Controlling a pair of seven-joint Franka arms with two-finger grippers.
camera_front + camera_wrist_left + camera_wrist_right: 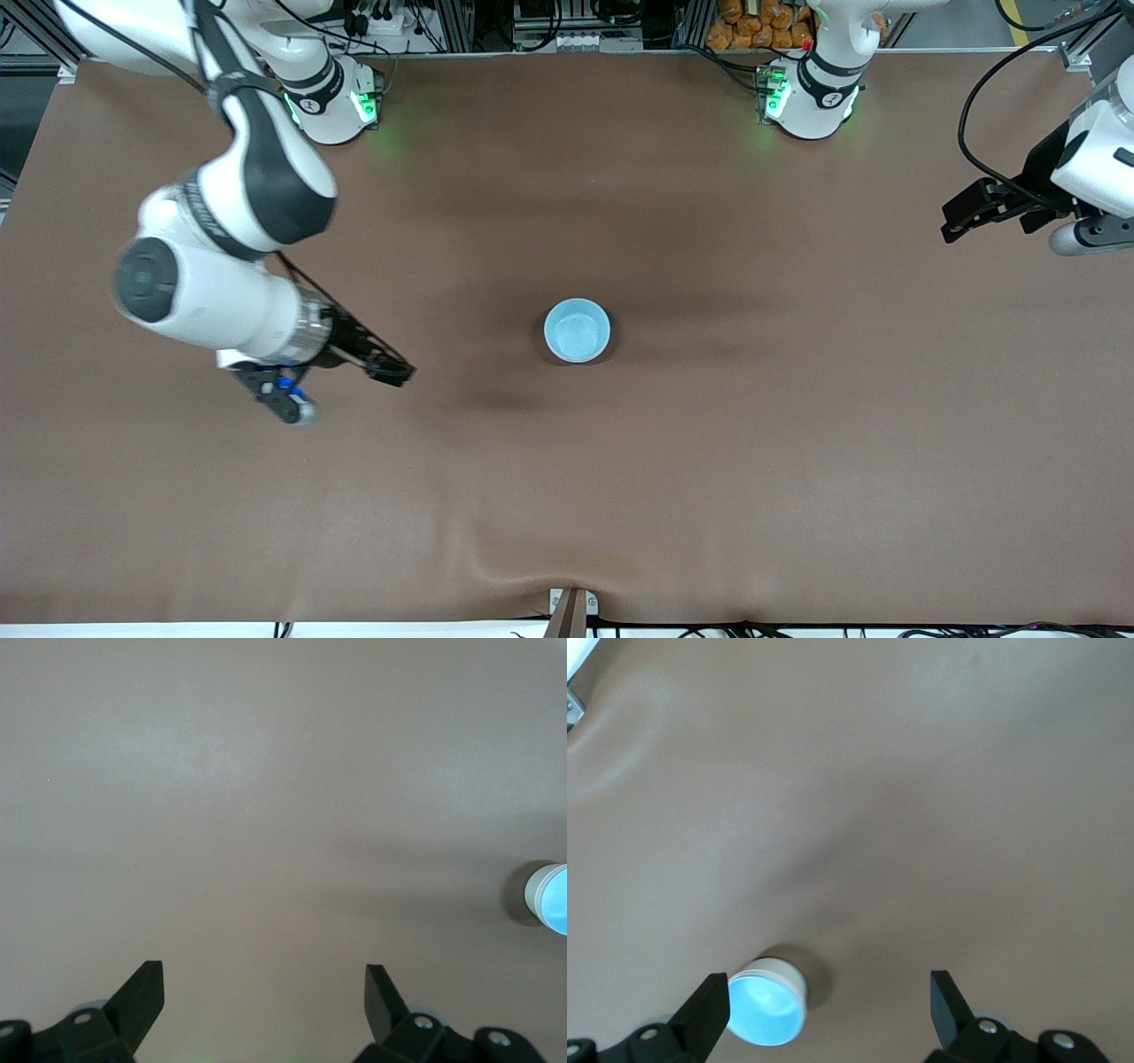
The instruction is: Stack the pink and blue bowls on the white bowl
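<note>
Bowls look stacked already: I see the blue bowl (577,330) on top at the middle of the table (709,461), with a pale wall beneath its rim, likely the white bowl (782,972); pink is hidden. My right claw (354,385) hangs released over the table toward the right arm's end. My left claw (983,208) waits spread near its own table edge.
</note>
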